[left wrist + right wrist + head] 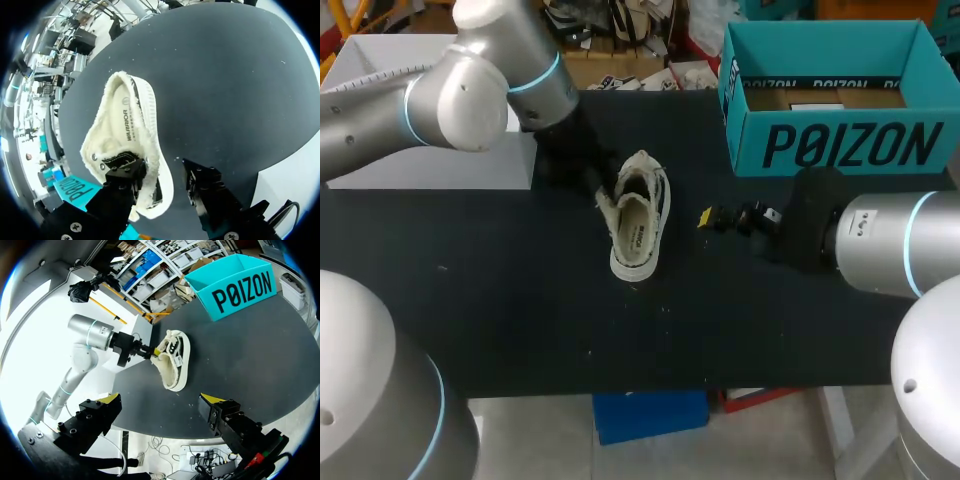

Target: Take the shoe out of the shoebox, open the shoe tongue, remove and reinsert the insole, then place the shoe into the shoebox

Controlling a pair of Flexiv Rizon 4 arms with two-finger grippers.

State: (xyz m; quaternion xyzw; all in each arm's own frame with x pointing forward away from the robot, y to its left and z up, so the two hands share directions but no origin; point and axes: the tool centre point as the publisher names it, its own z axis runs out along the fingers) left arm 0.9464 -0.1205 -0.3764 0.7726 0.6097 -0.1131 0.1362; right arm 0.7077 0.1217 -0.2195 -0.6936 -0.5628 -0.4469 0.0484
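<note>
Silver shells, black tooling
Left arm (470,90) and right arm (890,245) — rounded silver-grey casings, light-blue rings at the joints, black wrists; right gripper (162,400) has black, screw-studded fingers tipped yellow — left gripper (160,170) black too.

Cream shoe (638,222), teal shoebox (840,145), black table (520,300).

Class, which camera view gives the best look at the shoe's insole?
The left wrist view: the insole lies close up, facing the camera. The head view shows the insole smaller, from above. The right wrist view shows the shoe far off, its insole hard to make out.
</note>
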